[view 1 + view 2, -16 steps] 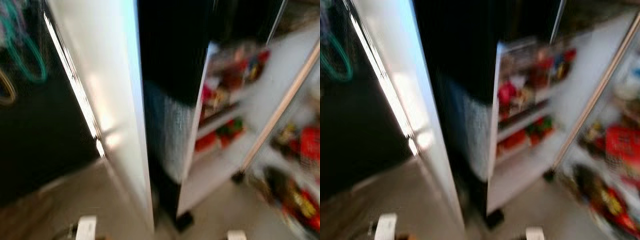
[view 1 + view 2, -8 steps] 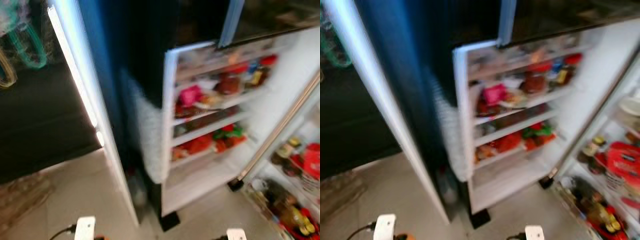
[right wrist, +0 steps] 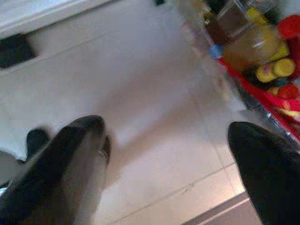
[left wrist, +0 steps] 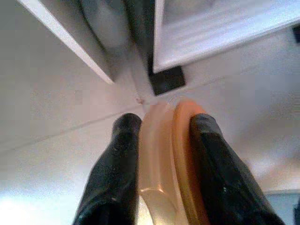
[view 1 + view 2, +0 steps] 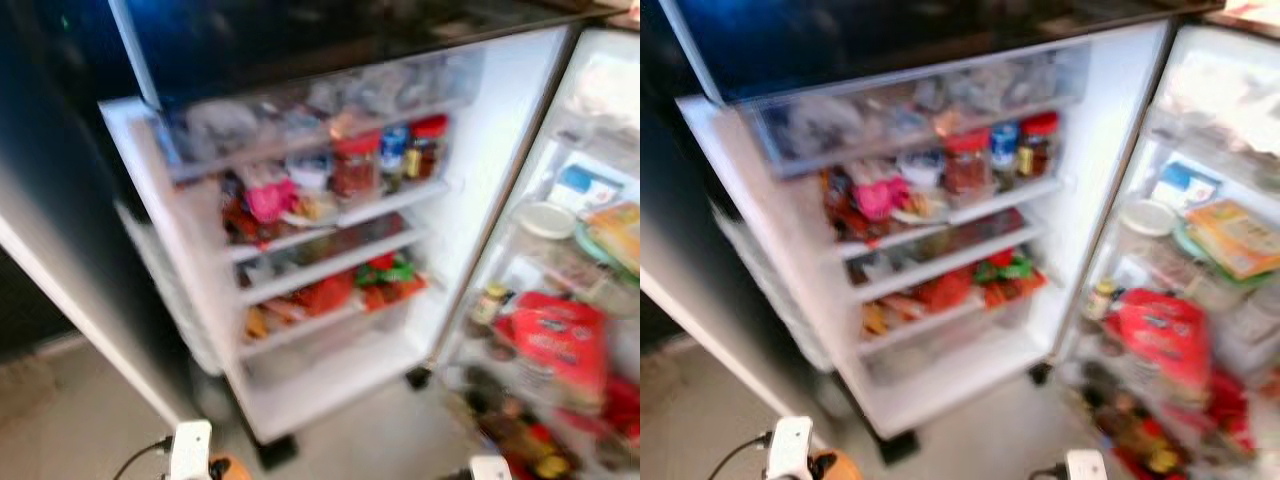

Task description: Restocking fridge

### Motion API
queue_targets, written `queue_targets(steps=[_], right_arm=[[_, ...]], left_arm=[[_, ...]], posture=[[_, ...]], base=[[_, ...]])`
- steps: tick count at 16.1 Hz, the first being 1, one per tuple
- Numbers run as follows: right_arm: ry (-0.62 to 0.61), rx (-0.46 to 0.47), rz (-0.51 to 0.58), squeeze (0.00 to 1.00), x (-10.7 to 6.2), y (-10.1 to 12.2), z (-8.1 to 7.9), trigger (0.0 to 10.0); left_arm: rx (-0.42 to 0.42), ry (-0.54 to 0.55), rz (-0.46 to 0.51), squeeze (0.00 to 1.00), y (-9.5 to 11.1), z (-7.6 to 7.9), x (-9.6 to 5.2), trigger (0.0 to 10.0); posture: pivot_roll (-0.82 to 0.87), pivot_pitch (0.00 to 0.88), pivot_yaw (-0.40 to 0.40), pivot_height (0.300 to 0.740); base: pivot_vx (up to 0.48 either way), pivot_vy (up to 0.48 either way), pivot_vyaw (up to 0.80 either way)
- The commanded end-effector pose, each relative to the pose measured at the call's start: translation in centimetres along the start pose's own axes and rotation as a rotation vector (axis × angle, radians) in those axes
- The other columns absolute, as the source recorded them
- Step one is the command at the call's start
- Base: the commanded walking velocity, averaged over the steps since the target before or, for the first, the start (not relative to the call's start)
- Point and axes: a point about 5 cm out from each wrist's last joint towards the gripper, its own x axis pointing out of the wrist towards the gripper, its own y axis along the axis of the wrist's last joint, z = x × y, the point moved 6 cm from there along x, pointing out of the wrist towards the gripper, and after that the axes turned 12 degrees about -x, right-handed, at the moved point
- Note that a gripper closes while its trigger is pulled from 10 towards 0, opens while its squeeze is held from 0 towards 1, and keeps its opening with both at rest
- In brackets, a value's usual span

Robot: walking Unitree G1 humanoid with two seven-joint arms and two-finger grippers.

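An orange object [image 4: 176, 159] is clamped between the two black fingers [image 4: 112, 183] of the left gripper [image 4: 161, 124]. It is smooth, rounded and glossy, paler peach on one side and deeper orange on the other, with a curved ridge running along its length; what exactly it is cannot be told. It fills the gap between the fingers from near their tips back toward the wrist, and its rounded end is seen just past the fingertips. Beyond the fingertips lie a pale tiled floor [image 4: 56, 103], the bottom corner of the white fridge body [image 5: 330, 300] and a dark foot beneath it.

The right gripper [image 3: 164, 136] is spread wide, with nothing between its fingers [image 3: 70, 159]; only matte, pale floor is seen in the gap. Past the far fingertip, bottles with yellow and red caps [image 3: 274, 70] are packed in a low door bin with a red edge.

In the head views, blurred, the open fridge interior is seen ahead of and above both grippers. Its white plastic shelves are crowded: a clear, frosted-looking bin at the top, red-lidded jars [image 5: 355, 165] below it, a pink packet [image 5: 270, 198], and red and green packets [image 5: 385, 275] lower down. To the right, the open fridge door [image 5: 1160, 130] holds a red bag [image 5: 545, 340], a white bowl and flat boxes.
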Motion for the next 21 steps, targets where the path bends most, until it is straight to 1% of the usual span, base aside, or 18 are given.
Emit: queue_targets(steps=[1,3,4,5,6,7,8,9,10,11,12,13,14,16,18,19,20,21], right_arm=[[0.011,-0.007,-0.016,0.0,-0.1,-0.5,-0.4,10.0],[0.019,-0.009,-0.016,0.0,-0.1,-0.6,-0.5,10.0],[0.032,-0.007,-0.015,0.0,-0.1,-0.6,-0.8,10.0],[0.044,-0.006,-0.012,0.0,-0.1,-0.5,-1.1,10.0],[0.068,-0.038,-0.016,0.0,-0.1,-0.5,-1.5,10.0],[0.081,-0.058,-0.017,0.0,-0.1,-0.6,-1.8,10.0],[0.079,-0.046,-0.012,0.0,-0.1,-0.5,-1.8,10.0],[0.042,-0.002,-0.017,0.0,-0.1,-0.6,-0.9,10.0],[0.033,0.004,-0.025,0.0,-0.1,-0.7,-0.6,10.0],[0.034,0.002,-0.028,0.0,-0.1,-0.8,-0.5,10.0],[0.02,0.018,-0.031,0.0,-0.2,-1.0,-0.4,10.0],[0.02,0.019,-0.033,0.0,-0.2,-1.1,-0.3,10.0],[0.026,0.004,-0.035,0.0,-0.2,-1.2,-0.3,10.0],[0.014,0.015,-0.039,0.0,-0.2,-1.4,0.1,10.0],[0.008,0.016,-0.044,0.0,-0.3,-1.5,0.3,10.0],[0.007,0.015,-0.046,0.0,-0.3,-1.6,0.3,10.0],[0.01,0.008,-0.048,0.0,-0.3,-1.7,0.3,10.0],[0.012,-0.008,-0.048,0.0,-0.3,-1.6,0.3,10.0]], left_arm=[[0.02,0.014,-0.088,0.0,-2.6,-0.5,-0.4,10.0],[0.021,0.015,-0.087,0.0,-2.6,-0.5,-0.4,10.0],[0.031,0.021,-0.078,0.0,-2.4,-0.6,-0.4,10.0],[0.1,0.007,-0.038,0.0,-1.4,-0.4,-0.3,10.0],[0.169,-0.021,0.017,0.0,0.2,0.5,0.0,10.0],[0.217,-0.033,0.062,0.0,1.5,1.0,0.2,10.0],[0.325,-0.071,0.172,0.0,4.4,2.4,0.3,10.0],[0.355,-0.123,0.287,0.0,7.5,4.2,0.2,10.0],[0.334,-0.15,0.387,0.0,10.1,5.1,-0.2,10.0],[0.312,-0.168,0.458,0.0,12.0,5.7,-0.7,10.0],[0.236,-0.208,0.576,0.0,15.2,6.9,-1.6,10.0],[0.073,-0.272,0.605,0.0,16.8,7.8,-2.1,10.0],[-0.13,-0.327,0.571,0.0,17.0,8.3,-2.0,10.0],[-0.441,-0.363,0.539,0.0,16.9,7.4,-2.1,10.0],[-0.591,-0.41,0.535,0.0,16.3,6.8,-2.6,10.0],[-0.691,-0.467,0.535,0.0,16.4,6.7,-3.1,10.0],[-0.733,-0.502,0.542,0.0,16.6,6.6,-3.5,10.0],[-0.732,-0.521,0.536,0.0,16.4,6.7,-3.6,10.0]], posture=[[-0.02,0.025,0.02,0.74],[-0.02,0.021,0.021,0.74],[-0.02,0.017,0.02,0.74],[-0.02,0.012,0.022,0.74],[-0.02,0.011,0.022,0.74],[-0.02,0.013,0.021,0.74],[-0.02,0.017,0.023,0.74],[-0.01,0.024,0.024,0.74],[-0.02,0.027,0.024,0.74],[-0.02,0.031,0.022,0.74],[-0.02,0.039,0.022,0.74],[-0.01,0.041,0.022,0.74],[-0.01,0.04,0.019,0.74],[-0.01,0.044,0.019,0.74],[-0.01,0.051,0.013,0.74],[-0.01,0.052,0.009,0.74],[0.0,0.052,0.009,0.74],[0.0,0.052,0.005,0.74]], base=[[0.0,-0.39,0.0],[0.0,-0.375,0.68],[0.0,0.0,0.0],[0.0,0.0,0.0],[0.0,0.0,0.0],[0.0,0.0,0.0],[0.0,0.0,0.0],[0.0,0.0,0.0],[0.0,0.0,0.0],[0.0,0.0,0.0],[0.0,0.0,0.0],[0.0,0.0,0.0],[0.0,0.0,0.0],[0.0,0.0,0.0],[0.0,0.0,0.0],[0.0,0.0,0.0],[0.0,0.0,0.0],[0.0,0.0,0.0]])
